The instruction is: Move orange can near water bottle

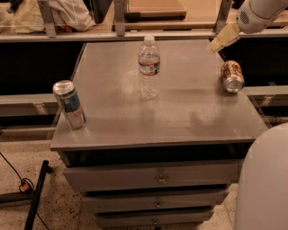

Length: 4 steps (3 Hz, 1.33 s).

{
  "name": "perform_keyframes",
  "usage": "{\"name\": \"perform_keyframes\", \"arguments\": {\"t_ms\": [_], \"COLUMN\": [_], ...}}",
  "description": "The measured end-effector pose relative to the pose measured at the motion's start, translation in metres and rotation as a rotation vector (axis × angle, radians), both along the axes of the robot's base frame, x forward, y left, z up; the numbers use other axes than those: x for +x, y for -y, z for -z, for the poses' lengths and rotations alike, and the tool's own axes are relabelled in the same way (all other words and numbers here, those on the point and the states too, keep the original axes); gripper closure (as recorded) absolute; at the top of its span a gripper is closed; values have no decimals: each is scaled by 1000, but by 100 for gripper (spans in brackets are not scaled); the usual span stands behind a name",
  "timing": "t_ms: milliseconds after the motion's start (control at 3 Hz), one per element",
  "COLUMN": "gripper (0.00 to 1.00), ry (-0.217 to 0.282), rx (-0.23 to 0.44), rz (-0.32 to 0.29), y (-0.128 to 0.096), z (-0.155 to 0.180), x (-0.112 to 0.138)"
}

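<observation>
Cream-coloured gripper [223,38] sits at upper right of frame on the end of a white arm [260,13] coming in from the top right corner. Clenched or released: cannot tell from this view. It's grasping nothing that shows, and it's clear of the can.

Orange can [232,76] is just below the gripper in frame, with a visible gap between them. The can is lying on its side on the grey cabinet top [189,117], close to the right edge, silver top pointing toward the bottom of the frame.

Water bottle [149,67] is upright, white cap on, centre-top of frame, on the same surface. It's well apart from the orange can, off to the can's left with bare top between them.

Blue-and-silver can [69,104] stands upright at left of frame, near the left edge of the top toward the front corner, well apart from the bottle.

Below the top: drawer fronts [157,177] stacked, small metal pulls in the middle.

Lower right corner: white rounded robot body [263,184], covering part of the cabinet's right side.

Lower left: black pole [36,193] leaning on the speckled floor, thin cable [13,168] next to it.

Upper left: pale crumpled cloth [27,15] on the ledge behind the cabinet.
</observation>
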<state>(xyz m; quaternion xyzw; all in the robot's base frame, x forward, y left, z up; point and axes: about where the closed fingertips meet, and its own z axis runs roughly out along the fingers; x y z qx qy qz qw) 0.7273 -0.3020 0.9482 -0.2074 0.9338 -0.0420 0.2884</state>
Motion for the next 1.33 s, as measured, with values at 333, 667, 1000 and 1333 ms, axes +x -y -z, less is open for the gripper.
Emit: {"name": "perform_keyframes", "arguments": {"t_ms": [333,667,1000,1333], "gripper": [0,0,0,0], "ry": [-66,-131,-198,-249], "rx": [17,25,33,37], "rz": [79,150,172,174], "y": [3,13,15,12], "z": [31,58,83,103], "x": [0,-8,-19,-24]}}
